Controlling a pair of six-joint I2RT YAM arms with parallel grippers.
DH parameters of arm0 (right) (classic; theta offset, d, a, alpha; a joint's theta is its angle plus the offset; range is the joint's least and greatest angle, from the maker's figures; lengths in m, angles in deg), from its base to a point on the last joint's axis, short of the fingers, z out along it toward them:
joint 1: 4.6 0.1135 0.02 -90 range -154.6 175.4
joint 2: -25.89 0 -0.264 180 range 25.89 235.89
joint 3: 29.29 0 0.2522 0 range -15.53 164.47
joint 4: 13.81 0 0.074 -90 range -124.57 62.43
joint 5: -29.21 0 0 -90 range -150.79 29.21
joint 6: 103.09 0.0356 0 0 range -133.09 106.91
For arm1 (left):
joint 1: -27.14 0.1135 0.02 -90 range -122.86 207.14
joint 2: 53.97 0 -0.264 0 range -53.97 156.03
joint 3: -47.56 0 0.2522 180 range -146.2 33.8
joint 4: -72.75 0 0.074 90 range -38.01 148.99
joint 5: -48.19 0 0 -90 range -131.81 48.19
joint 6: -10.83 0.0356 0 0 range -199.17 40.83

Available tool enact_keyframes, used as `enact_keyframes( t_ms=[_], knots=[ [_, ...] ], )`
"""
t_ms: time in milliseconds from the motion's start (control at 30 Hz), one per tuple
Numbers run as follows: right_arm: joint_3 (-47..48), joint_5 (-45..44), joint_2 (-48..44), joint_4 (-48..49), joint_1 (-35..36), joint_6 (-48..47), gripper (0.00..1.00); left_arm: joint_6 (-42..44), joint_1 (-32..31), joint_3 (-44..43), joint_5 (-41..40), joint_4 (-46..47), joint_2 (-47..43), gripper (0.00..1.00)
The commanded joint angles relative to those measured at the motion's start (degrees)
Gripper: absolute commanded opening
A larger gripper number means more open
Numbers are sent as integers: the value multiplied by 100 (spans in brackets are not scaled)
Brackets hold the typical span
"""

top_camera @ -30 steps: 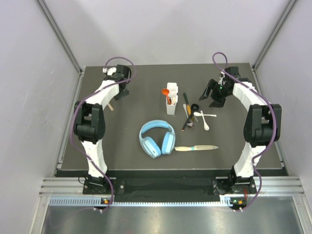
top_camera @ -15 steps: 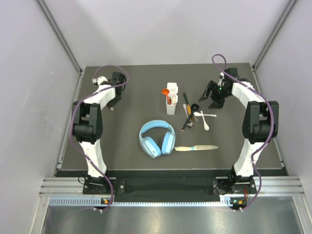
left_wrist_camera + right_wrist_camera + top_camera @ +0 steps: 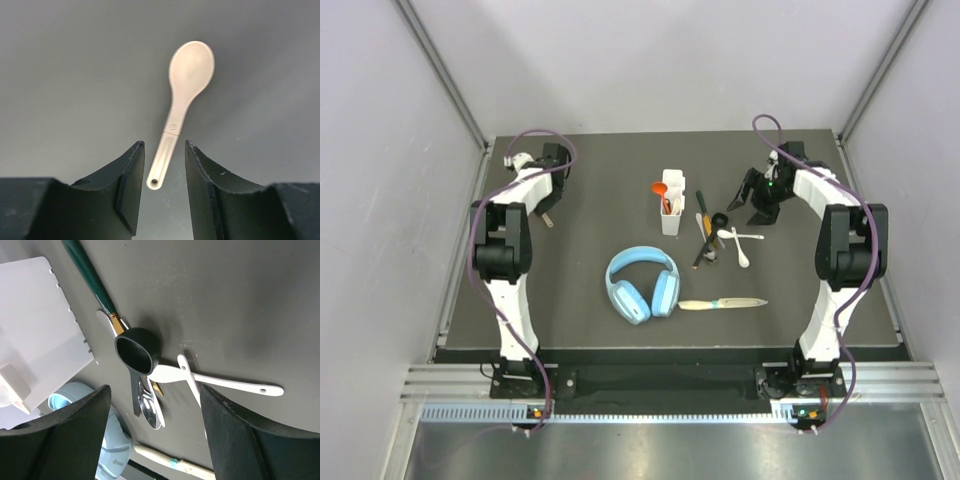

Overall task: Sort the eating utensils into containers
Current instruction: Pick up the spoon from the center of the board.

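Left pincer (image 3: 162, 150) hung open, straddling the handle tip of a beige spoon (image 3: 186, 80) flat on the worktop (image 3: 75, 75), no contact. Right pincer (image 3: 155, 392) gaped wide above the black scoop (image 3: 137, 354) near the white caddy (image 3: 40, 330).

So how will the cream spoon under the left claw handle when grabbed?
Probably stiff and light: the cream spoon looks like thin moulded plastic. Lying flat on the table, its smooth, narrow handle may slip or pivot as the left claw closes.
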Motion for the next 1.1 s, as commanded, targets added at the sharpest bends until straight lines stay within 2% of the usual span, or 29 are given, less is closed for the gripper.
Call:
enact_keyframes(
  t_ms=[0,367,900,967,1067],
  knots=[
    [301,-25,-21,-55,-62,-79,72,78,102,-307,25,89,120,43],
    [389,-25,93,-107,-71,-61,72,200,216,-386,52,133,304,43],
    [442,-113,137,-134,-71,-61,72,649,409,-808,650,115,849,43],
    [433,-122,137,-134,-71,-61,72,850,409,-799,728,228,884,42],
    [433,-122,120,-134,-71,-62,72,1035,418,-948,843,238,972,36]
  ],
)
